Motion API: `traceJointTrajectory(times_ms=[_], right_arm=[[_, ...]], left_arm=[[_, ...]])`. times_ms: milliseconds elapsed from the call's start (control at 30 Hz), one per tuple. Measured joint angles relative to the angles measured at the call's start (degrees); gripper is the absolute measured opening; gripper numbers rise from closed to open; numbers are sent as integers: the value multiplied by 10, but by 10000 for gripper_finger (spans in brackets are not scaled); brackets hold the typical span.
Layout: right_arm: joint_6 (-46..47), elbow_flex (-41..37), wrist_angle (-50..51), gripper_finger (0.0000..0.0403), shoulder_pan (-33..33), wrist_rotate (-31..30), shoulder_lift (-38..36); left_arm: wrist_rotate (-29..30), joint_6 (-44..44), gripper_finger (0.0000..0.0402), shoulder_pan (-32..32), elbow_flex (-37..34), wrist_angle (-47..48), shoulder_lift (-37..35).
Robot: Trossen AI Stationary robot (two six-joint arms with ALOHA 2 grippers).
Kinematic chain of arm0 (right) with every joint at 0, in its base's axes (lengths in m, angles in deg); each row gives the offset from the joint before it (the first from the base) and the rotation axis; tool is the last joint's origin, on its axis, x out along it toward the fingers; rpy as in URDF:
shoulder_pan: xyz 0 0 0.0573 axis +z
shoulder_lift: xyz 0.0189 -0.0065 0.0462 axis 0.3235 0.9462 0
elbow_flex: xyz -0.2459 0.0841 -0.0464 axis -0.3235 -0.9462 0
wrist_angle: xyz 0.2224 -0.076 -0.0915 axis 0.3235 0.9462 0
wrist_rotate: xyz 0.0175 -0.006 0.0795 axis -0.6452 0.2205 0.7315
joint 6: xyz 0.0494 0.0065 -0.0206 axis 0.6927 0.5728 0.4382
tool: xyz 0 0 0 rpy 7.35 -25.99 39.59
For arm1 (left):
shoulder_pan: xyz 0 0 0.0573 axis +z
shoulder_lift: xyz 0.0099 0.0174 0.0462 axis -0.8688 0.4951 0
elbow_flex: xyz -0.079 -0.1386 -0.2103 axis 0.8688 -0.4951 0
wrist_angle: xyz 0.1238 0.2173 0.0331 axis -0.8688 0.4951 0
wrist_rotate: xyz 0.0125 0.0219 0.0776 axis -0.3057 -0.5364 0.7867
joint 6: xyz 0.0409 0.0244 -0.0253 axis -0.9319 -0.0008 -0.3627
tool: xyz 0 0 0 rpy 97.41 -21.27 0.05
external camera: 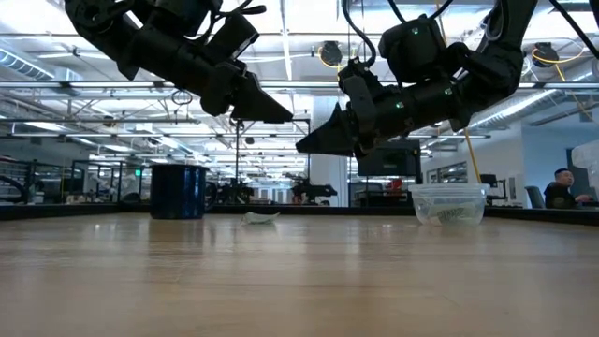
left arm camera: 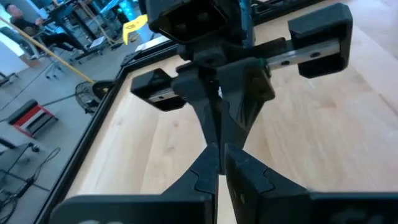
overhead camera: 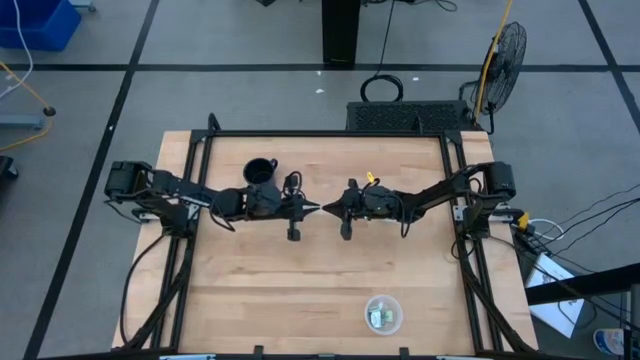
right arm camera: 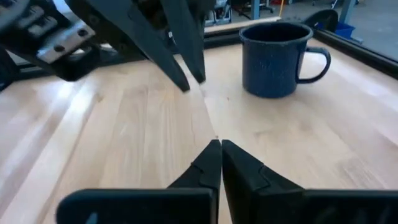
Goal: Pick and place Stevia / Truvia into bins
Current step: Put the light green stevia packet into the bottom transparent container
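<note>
One clear cup (overhead camera: 383, 313) stands near the table's near edge, right of the middle, with pale green sachets (overhead camera: 379, 319) inside; the low view shows it too (external camera: 449, 202). A single pale sachet (external camera: 260, 217) lies flat on the table in the low view. I see no second cup. My left gripper (overhead camera: 316, 208) and right gripper (overhead camera: 326, 210) hover tip to tip above the table's middle, both shut and empty. Each wrist view shows its own shut fingers, left (left arm camera: 221, 163) and right (right arm camera: 219, 148), with the other gripper opposite.
A dark blue mug (overhead camera: 260, 172) stands on the far left part of the table, just beyond the left arm (right arm camera: 277, 57). A black frame (overhead camera: 330, 134) runs around the table's edges. Bare wood (overhead camera: 270, 290) lies between the arms and the near edge.
</note>
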Motion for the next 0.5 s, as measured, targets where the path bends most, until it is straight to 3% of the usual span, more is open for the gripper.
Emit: traceJointTrajectory(times_ms=[200,300,500], right_arm=[[-22,0,0,11,1,4,0],[-40,25,47,28,0,19,9],[-132,131,175,76,0,62,66]], left_arm=[[13,5,35,1,0,28,0],[29,15,35,1,0,46,0],[181,-16,36,0,1,47,-45]])
